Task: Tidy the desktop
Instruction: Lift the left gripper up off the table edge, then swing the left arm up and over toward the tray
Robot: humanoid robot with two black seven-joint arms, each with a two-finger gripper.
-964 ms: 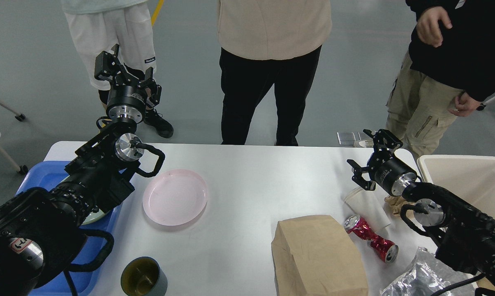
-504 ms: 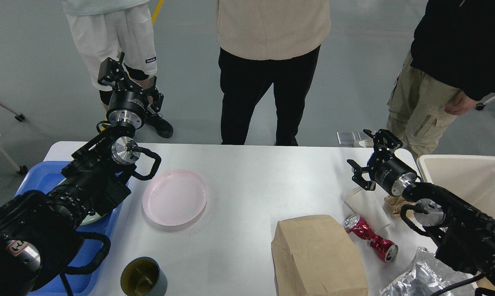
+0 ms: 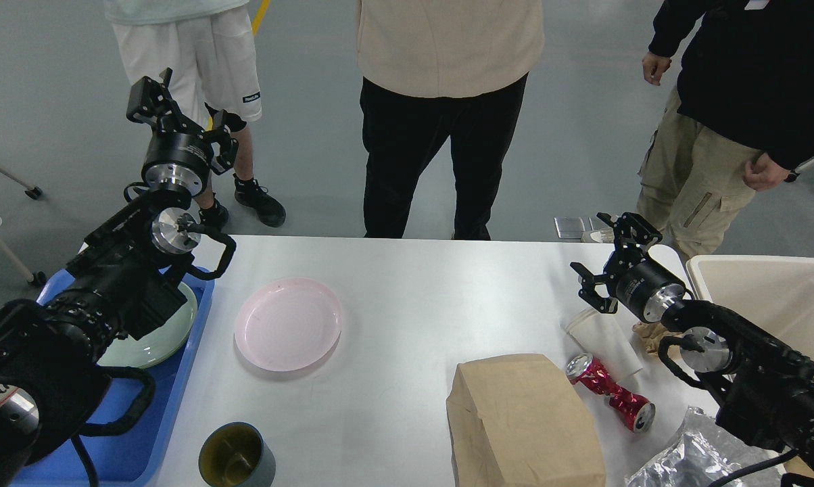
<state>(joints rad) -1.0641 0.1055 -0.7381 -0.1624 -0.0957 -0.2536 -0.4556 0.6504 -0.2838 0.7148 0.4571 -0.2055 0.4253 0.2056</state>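
The white desktop (image 3: 407, 297) fills the lower part of the head view. On it lie a pink plate (image 3: 287, 325), a grey cup (image 3: 236, 456) with an olive inside, a brown paper bag (image 3: 522, 419), a crushed red can (image 3: 610, 392), a white plastic cup on its side (image 3: 603, 338), crumpled tan paper (image 3: 650, 331) and a silver foil bag (image 3: 691, 460). My left gripper (image 3: 180, 111) is open and empty, raised beyond the table's far left corner. My right gripper (image 3: 603, 253) is open and empty just above the white cup.
A blue tray (image 3: 184, 379) at the left edge holds a pale green plate (image 3: 153, 335), partly hidden by my left arm. A beige bin (image 3: 765, 297) stands at the right. Three people stand close behind the far edge of the table.
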